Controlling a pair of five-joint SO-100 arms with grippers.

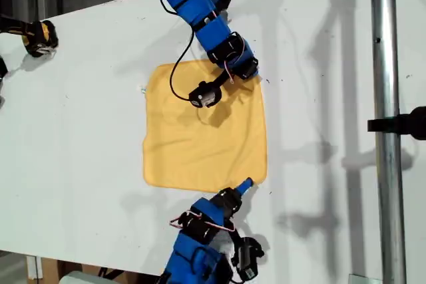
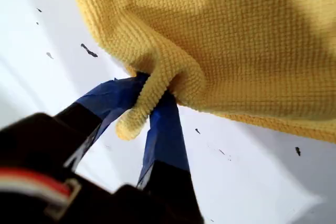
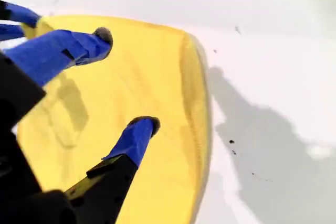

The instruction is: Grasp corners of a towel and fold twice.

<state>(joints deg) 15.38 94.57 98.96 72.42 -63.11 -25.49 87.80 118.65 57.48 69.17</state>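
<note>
While the towel (image 1: pixel 200 144) lies mostly flat on a speckled white table (image 1: pixel 86 131) beside a metal pole (image 1: pixel 383 98), with only dim, cropped room beyond, the first gripper (image 2: pixel 152 85) pinches one bunched corner (image 2: pixel 134 119) that hides its tips, and the second gripper (image 3: pixel 126 80) hangs spread apart over the towel.

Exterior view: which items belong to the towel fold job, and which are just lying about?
Job:
- soft yellow-orange square towel
- its pinched corner
- my first gripper, tool shut on that corner
- my second gripper, tool open over the towel

Lying about:
- yellow-and-black object, exterior view's upper left
- vertical metal pole, exterior view's right
- black clamp on that pole
</note>
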